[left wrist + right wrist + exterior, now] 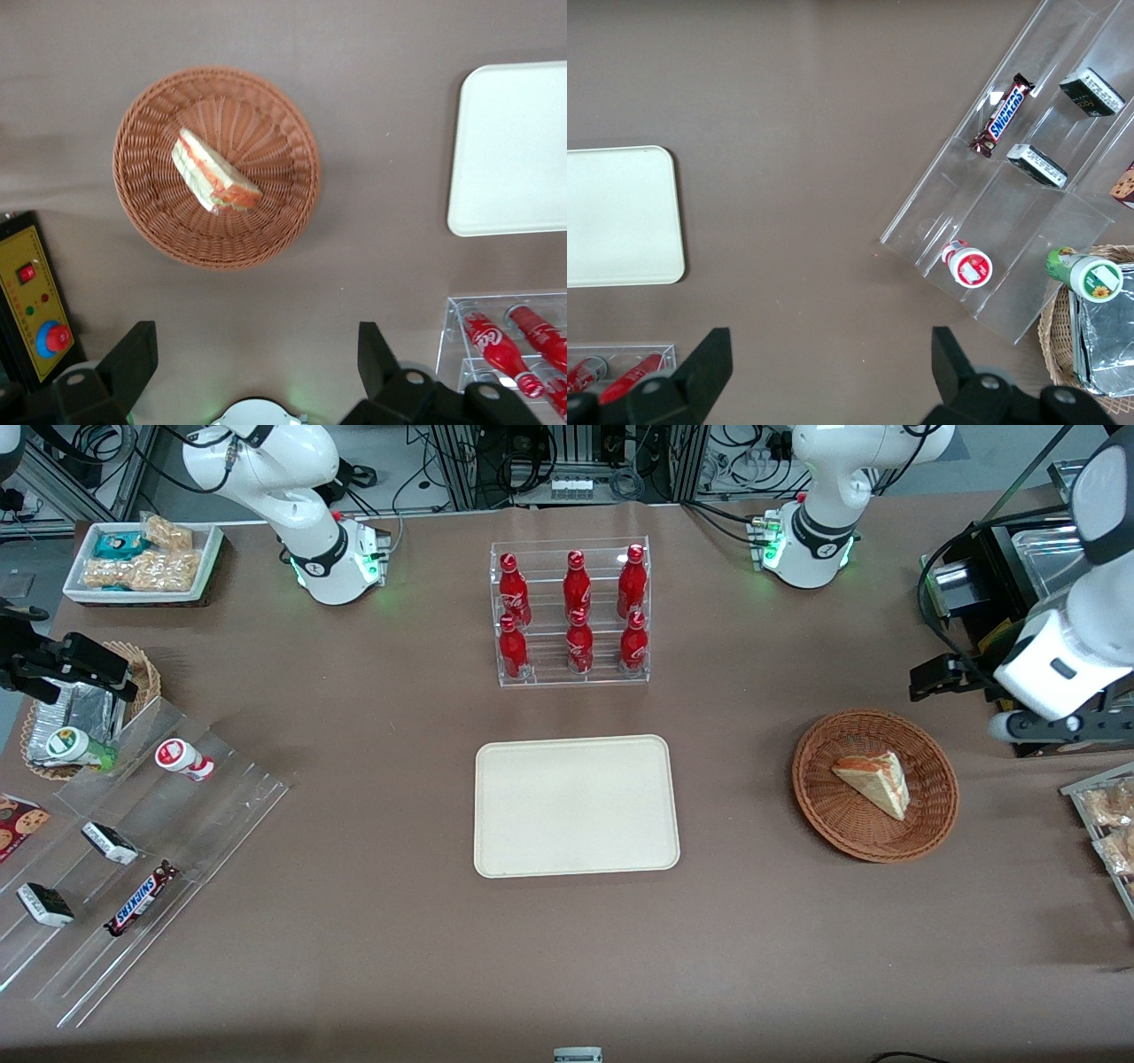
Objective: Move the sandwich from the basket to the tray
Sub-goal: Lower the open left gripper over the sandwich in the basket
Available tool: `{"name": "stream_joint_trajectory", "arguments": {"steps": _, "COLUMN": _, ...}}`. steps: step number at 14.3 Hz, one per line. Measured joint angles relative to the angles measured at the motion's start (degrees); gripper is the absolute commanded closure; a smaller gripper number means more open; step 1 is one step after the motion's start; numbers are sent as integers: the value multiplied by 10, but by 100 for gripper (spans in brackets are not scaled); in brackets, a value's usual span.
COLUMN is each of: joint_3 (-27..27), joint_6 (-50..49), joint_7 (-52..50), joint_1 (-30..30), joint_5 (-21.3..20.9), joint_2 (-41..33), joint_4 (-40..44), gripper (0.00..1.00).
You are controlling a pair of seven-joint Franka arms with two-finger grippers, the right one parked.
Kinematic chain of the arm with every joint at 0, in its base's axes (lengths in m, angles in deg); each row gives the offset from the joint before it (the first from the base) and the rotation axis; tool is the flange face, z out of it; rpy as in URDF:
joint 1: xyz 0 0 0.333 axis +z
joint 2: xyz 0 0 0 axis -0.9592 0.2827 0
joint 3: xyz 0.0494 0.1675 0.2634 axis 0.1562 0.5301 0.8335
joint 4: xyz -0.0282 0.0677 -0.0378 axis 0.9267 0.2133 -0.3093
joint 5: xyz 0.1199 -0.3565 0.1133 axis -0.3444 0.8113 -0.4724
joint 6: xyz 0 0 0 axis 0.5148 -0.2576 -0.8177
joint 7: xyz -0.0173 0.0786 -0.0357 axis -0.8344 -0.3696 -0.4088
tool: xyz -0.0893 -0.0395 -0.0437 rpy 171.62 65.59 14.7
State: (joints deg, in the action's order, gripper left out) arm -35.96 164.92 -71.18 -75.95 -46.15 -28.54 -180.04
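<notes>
On the counter (pixel 372 948), the tray (pixel 576 806) lies nearest the front camera of the task's things, flat and bare, roughly midway along the counter. Toward the working arm's end and a little farther from the camera sits the basket (pixel 875 784), well apart from the tray. It holds one thing only: the sandwich (pixel 875 780), a wedge lying on its side near the middle of the weave. Its long axis runs slantwise across the basket, with the layered cut edge turned toward the working arm's end.

Farther back again, and higher, hangs the left arm's pincer (pixel 952 677). In the left wrist view its two fingers stand wide apart with nothing between them, and the basket (pixel 217 166) and sandwich (pixel 213 172) show well ahead of the fingertips (pixel 133 354), not under them. So the sandwich lies toward the front camera and below the pincer. My reading is that the coming move is a reach forward and down until the gap straddles the wedge, probably with a turn of the wrist so the fingers close across its short width and not along its length.

Farthest from the camera, a clear rack of red bottles (pixel 571 613) stands near the middle of the counter, out of the path between basket and tray.
</notes>
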Motion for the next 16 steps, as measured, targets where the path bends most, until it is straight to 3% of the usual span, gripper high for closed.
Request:
{"name": "stream_joint_trajectory", "arguments": {"steps": 7, "joint_3": 19, "joint_6": 202, "joint_7": -2, "joint_1": 5, "joint_5": -14, "joint_2": 8, "joint_4": -199, "gripper": 0}}
{"name": "stream_joint_trajectory", "arguments": {"steps": 11, "joint_3": 64, "joint_6": 362, "joint_7": -12, "joint_1": 7, "joint_5": -18, "joint_2": 16, "joint_4": -314, "gripper": 0}}
{"name": "stream_joint_trajectory", "arguments": {"steps": 13, "joint_3": 72, "joint_6": 391, "joint_7": -87, "joint_1": 9, "joint_5": -18, "joint_2": 21, "joint_4": -334, "gripper": 0}}
{"name": "stream_joint_trajectory", "arguments": {"steps": 16, "joint_3": 70, "joint_6": 432, "joint_7": -288, "joint_1": 5, "joint_5": -18, "joint_2": 39, "joint_4": -336, "gripper": 0}}
